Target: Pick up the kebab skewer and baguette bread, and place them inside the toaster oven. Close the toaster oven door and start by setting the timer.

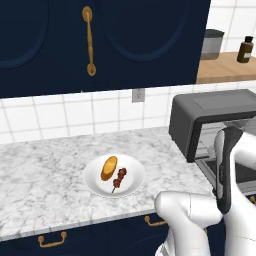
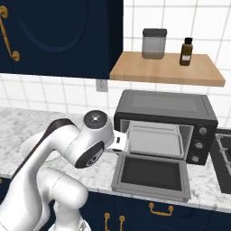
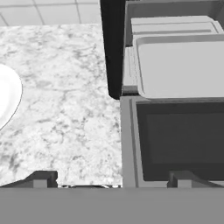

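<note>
A white plate point(image 1: 135, 172) on the marble counter carries the golden baguette bread point(image 1: 108, 168) and, right beside it, the dark red kebab skewer point(image 1: 119, 179). To the right stands the dark grey toaster oven point(image 1: 210, 112) point(image 2: 162, 106). Its door point(image 2: 153, 173) point(image 3: 175, 140) lies folded down flat, and a grey tray point(image 3: 179, 65) rests inside. My gripper point(image 3: 113, 180) hovers open over the counter at the door's left edge, with nothing between its fingers. The plate's rim point(image 3: 8, 96) shows to the left of it.
A wooden shelf point(image 2: 167, 67) above the oven carries a grey canister point(image 2: 154, 43) and a brown bottle point(image 2: 186, 51). Dark blue cabinets point(image 1: 100, 40) hang over the counter. A stove top point(image 2: 224, 158) lies right of the oven. Bare marble point(image 1: 45, 170) spreads left of the plate.
</note>
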